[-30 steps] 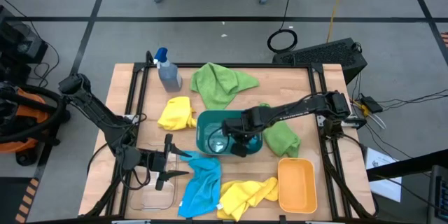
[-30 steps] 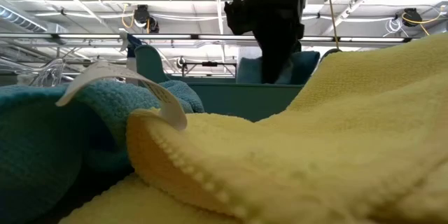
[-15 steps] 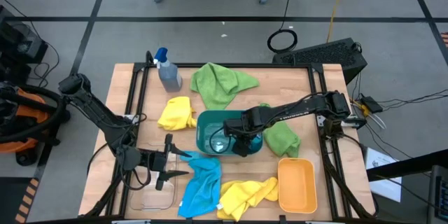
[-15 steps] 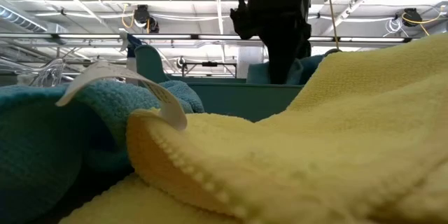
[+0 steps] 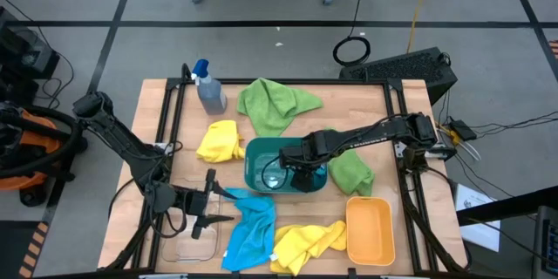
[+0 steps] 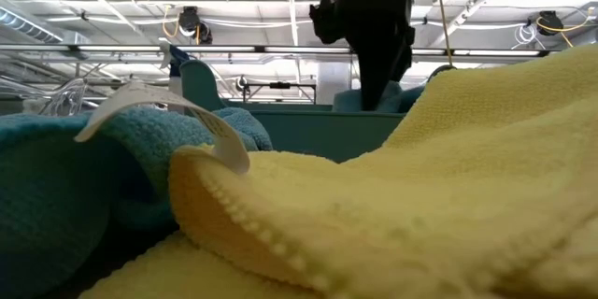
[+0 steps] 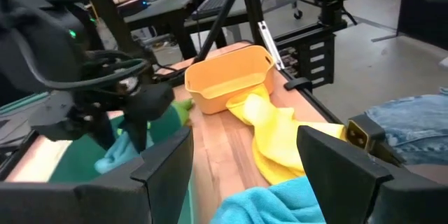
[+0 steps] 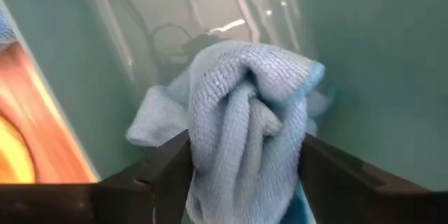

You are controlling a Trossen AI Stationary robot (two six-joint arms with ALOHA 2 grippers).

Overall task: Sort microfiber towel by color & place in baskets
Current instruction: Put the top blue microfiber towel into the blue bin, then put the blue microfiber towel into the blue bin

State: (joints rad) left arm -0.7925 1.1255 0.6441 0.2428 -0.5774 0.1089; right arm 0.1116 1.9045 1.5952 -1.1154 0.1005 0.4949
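Note:
My right gripper [image 5: 301,174] hangs open over the teal basket [image 5: 261,167], fingers pointing down. A bunched blue towel [image 8: 245,126] stands between its fingers inside the basket. My left gripper [image 5: 209,202] is open and level over the clear basket [image 5: 193,242], beside a second blue towel [image 5: 248,227] that lies on the table. Also flat on the table are two green towels [image 5: 277,103] [image 5: 351,173] and two yellow towels [image 5: 221,141] [image 5: 307,242]. The orange basket [image 5: 370,229] stands at the near right. My right gripper comes from above, and its open fingers [image 8: 168,164] flank the blue towel's upper fold [image 8: 238,98]. Whether they touch the cloth I cannot tell. The towel's lower part [image 8: 150,122] lies against the teal basket's floor.
A grey spray bottle with a blue top [image 5: 209,89] stands at the far left. In the low view a yellow towel [image 6: 420,206] and a blue towel [image 6: 56,196] fill the foreground before the teal basket's wall [image 6: 308,131]. Black rails run along the table's left and right sides.
My right gripper has opened over the teal basket and let go of the blue towel. The towel has sunk lower into the basket, and less of it shows above the rim in the low view.

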